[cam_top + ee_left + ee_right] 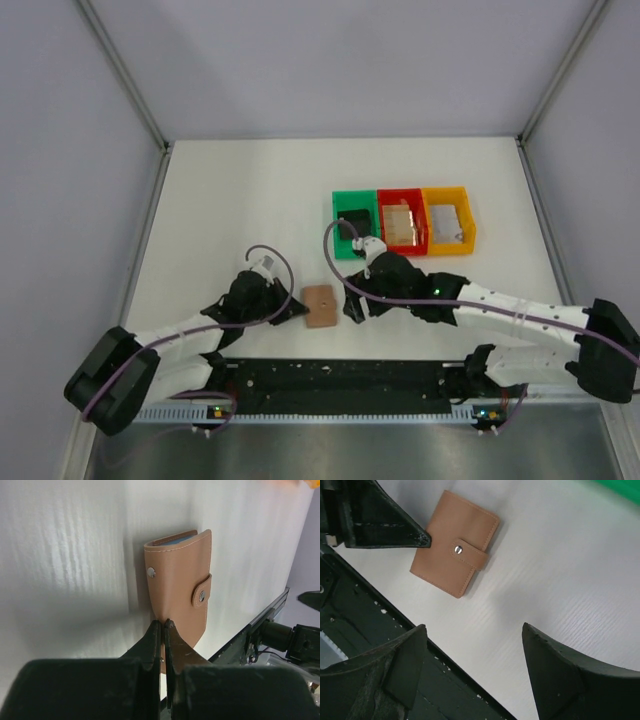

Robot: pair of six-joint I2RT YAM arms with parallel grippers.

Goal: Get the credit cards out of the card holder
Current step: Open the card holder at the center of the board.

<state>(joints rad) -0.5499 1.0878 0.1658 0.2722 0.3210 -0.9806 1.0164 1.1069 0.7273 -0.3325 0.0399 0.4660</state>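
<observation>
**Spotter:** Left fingers (pixel 152 647) fill the bottom of your left wrist view, pressed flat together with no gap. Your left gripper (pixel 163 624) has its tips right at the near edge of the card holder (pixel 177 587).

**Operator:** Has it got hold of the leather?

**Spotter:** You can't settle that from these views. The tips touch the edge, but I cannot tell whether any leather is pinched between them.

**Operator:** And the holder itself?

**Spotter:** It lies folded on the white table (pixel 230 190), brown side up, between your two grippers. Its tab (pixel 201 592) is snapped down (a strip of blue-grey lining shows at the far end, and what sits inside is hidden).

**Operator:** My right side?

**Spotter:** Your right gripper (pixel 474 627) hangs with its jaws spread wide and only bare table between them. It is near the holder on its right, not touching it.

**Operator:** Anything further back?

**Spotter:** You have the green bin (pixel 355 194), the red bin (pixel 402 192) and the yellow bin (pixel 445 191) in a row, side against side, beyond your right arm. A dark thing (pixel 353 224) lies in the green one, too small to name.
</observation>
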